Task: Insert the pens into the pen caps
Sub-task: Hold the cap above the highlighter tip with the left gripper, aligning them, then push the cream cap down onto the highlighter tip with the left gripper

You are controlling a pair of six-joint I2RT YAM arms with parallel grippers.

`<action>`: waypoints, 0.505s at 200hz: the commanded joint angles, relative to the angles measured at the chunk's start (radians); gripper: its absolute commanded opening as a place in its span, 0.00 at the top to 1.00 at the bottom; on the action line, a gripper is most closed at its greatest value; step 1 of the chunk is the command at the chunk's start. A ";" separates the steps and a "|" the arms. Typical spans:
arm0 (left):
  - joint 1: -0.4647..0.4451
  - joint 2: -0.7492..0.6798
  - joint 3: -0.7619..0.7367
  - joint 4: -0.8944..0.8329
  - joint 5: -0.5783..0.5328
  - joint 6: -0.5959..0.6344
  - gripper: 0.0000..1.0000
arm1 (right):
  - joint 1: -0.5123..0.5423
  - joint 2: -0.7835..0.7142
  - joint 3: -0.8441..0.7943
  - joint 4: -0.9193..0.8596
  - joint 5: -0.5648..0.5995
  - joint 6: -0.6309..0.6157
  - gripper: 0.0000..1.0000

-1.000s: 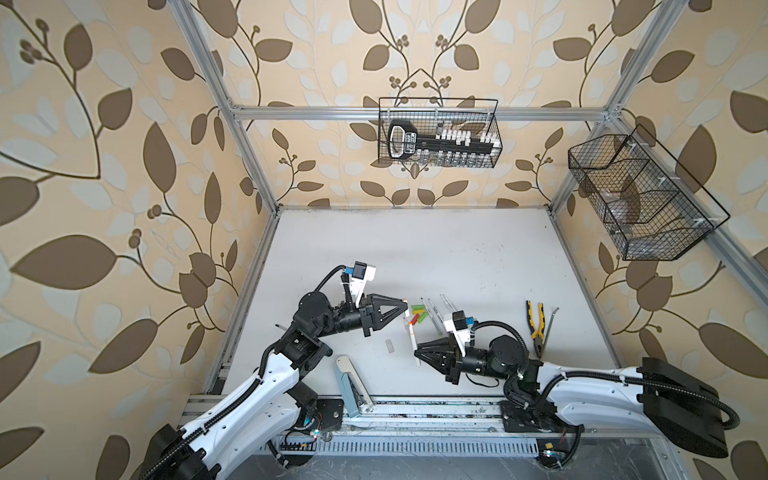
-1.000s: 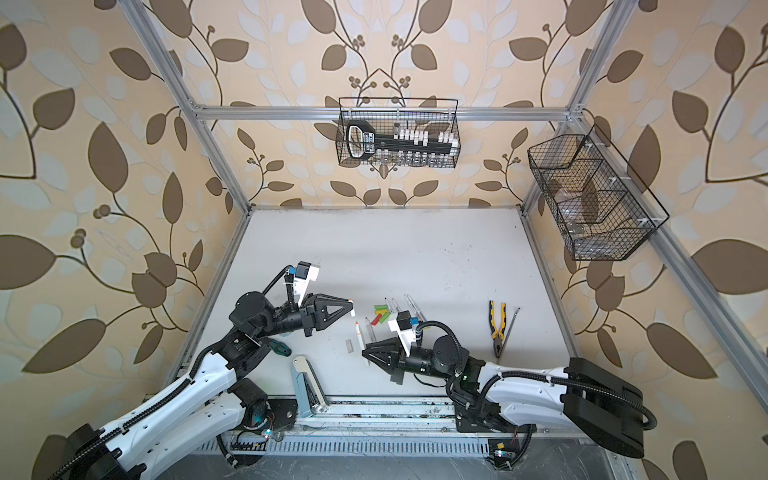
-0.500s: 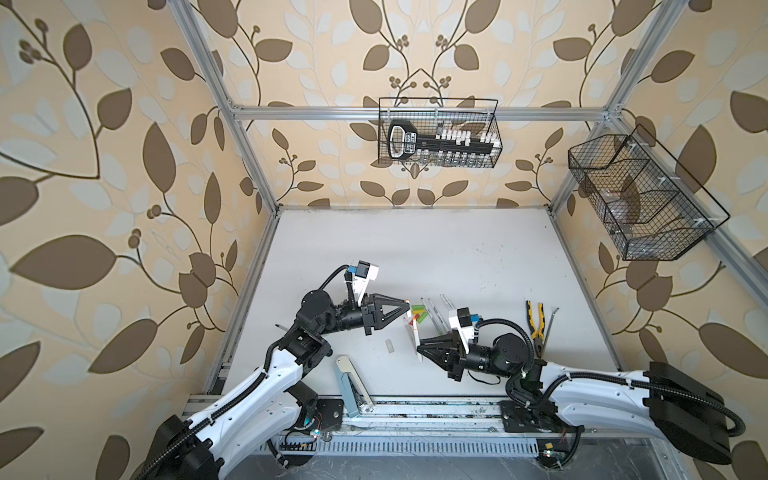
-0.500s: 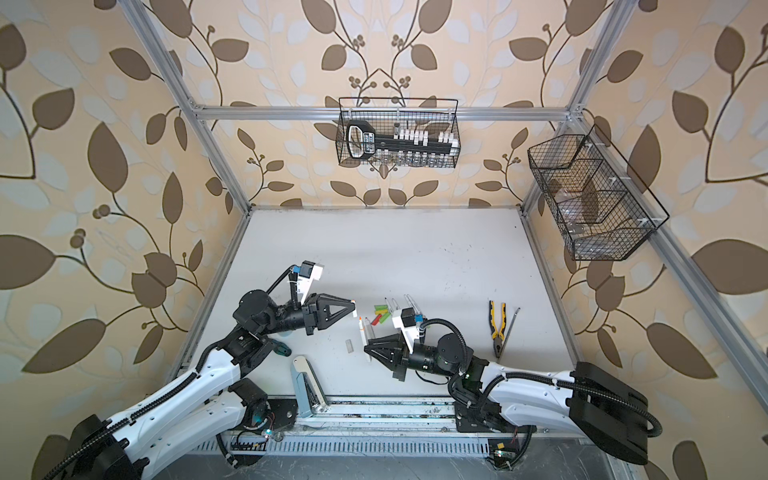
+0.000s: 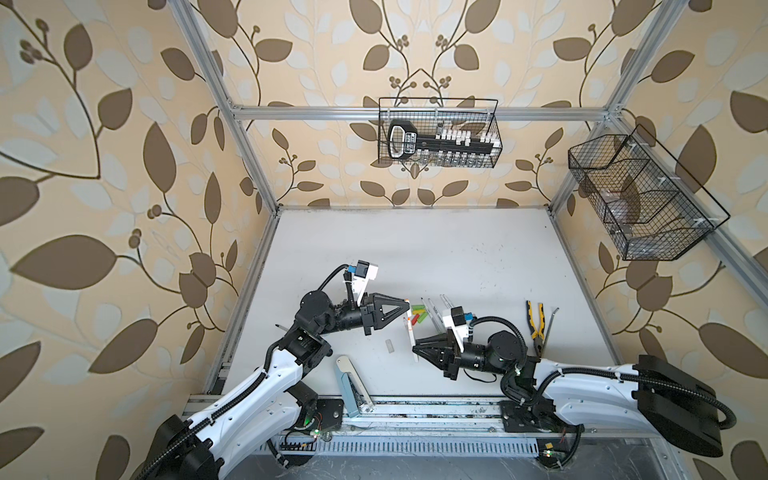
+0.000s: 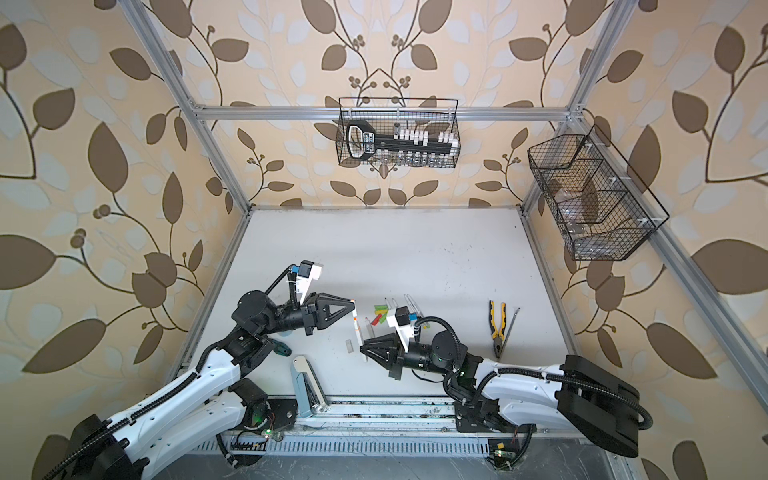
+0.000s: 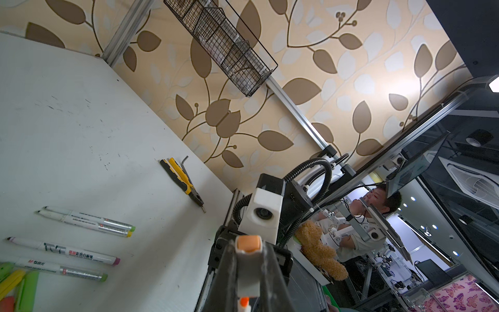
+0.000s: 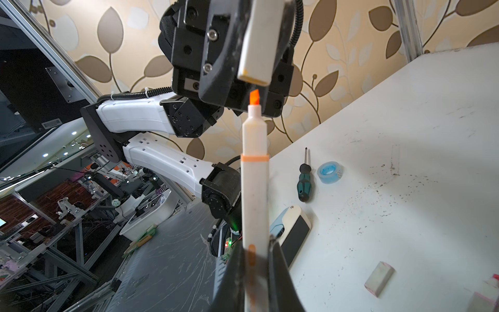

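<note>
A thick white pen [image 8: 255, 189], orange tip bared, points at the open mouth of a white cap [image 8: 259, 46], just apart. Nearby, slim pens [image 7: 64, 250] lie beside coloured caps [image 7: 27, 291].

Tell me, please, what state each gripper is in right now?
Left gripper: closed, holding the white pen cap.
Right gripper: closed, holding the uncapped orange-tipped pen.

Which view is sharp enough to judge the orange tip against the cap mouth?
Right wrist view: the orange tip and the cap are crisp and evenly lit; only the near fingers blur. Left wrist view: the cap looks soft, the tip sits at the frame's edge. In both top views the pen is tiny.
</note>
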 commanded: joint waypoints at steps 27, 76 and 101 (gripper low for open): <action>0.012 -0.010 -0.008 0.064 0.024 -0.008 1.00 | -0.009 -0.025 0.024 0.034 -0.009 -0.005 0.95; 0.012 -0.004 -0.002 0.067 0.034 -0.010 1.00 | -0.014 -0.027 0.027 0.030 -0.012 -0.007 0.95; 0.012 0.016 -0.006 0.118 0.059 -0.040 1.00 | -0.023 -0.025 0.032 0.033 -0.018 -0.008 0.95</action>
